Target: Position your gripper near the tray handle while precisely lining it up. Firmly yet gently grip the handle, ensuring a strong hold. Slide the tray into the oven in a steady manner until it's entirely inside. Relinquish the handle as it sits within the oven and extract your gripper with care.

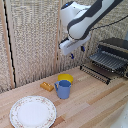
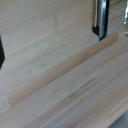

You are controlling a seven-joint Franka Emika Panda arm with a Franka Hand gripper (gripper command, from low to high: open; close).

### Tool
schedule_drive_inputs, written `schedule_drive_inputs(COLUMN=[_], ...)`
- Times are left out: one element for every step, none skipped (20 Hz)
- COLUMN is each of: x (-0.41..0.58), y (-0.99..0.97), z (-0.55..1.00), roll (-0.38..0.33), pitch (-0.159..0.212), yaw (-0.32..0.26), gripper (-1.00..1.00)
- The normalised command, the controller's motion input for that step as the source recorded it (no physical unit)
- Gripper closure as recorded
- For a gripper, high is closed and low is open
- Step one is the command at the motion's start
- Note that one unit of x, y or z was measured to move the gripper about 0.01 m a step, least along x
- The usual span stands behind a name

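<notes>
A: The gripper (image 1: 76, 51) hangs in the air over the middle of the counter (image 1: 95, 102), to the right of the blue mug (image 1: 63, 89). Is it holding anything?

B: Nothing. Its two dark-blue fingers point down with a gap between them, so it looks spread and empty. In the wrist view only one dark finger (image 2: 100, 22) shows clearly, above bare wood.

A: Where is the tray (image 1: 106, 61)?

B: At the counter's far right corner in the exterior view, pulled partway out of the oven (image 1: 114, 54). The tray handle (image 1: 95, 74) is the thin dark rail along its outer edge, facing the counter's middle. The gripper is well apart from it, higher and toward the exterior view's left.

A: So which step is this?

B: I'd judge the approach, with no grasp yet. The next move calls for travel toward the right corner, a descent to rail height, and turning the fingers so the rail passes between them before closing. The rail is thin, so the alignment must be careful.

A: Count the things.

B: One oven, one tray, one blue mug, one yellow bowl (image 1: 65, 78) just behind the mug, one small orange block (image 1: 47, 86) beside them, and one round patterned plate (image 1: 33, 111) near the counter's front left corner.
</notes>
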Motion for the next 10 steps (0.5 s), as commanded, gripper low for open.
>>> schedule_drive_inputs(x=[0.000, 0.000, 0.000, 0.000, 0.000, 0.000, 0.000, 0.000, 0.000, 0.000], y=[-0.51, -0.51, -0.50, -0.50, -0.49, -0.49, -0.51, -0.53, -0.53, -0.54], z=[-0.13, -0.12, -0.13, -0.12, -0.12, -0.16, -0.21, -0.24, -0.25, -0.28], roll=[-0.364, -0.369, -0.375, -0.375, -0.375, -0.374, -0.361, -0.353, -0.344, -0.337], pitch=[0.000, 0.000, 0.000, 0.000, 0.000, 0.000, 0.000, 0.000, 0.000, 0.001], yaw=[0.033, 0.031, 0.026, 0.022, 0.024, 0.031, 0.035, 0.039, 0.043, 0.045], gripper=[-1.00, -1.00, -1.00, -1.00, -1.00, -1.00, -1.00, -1.00, -1.00, -1.00])
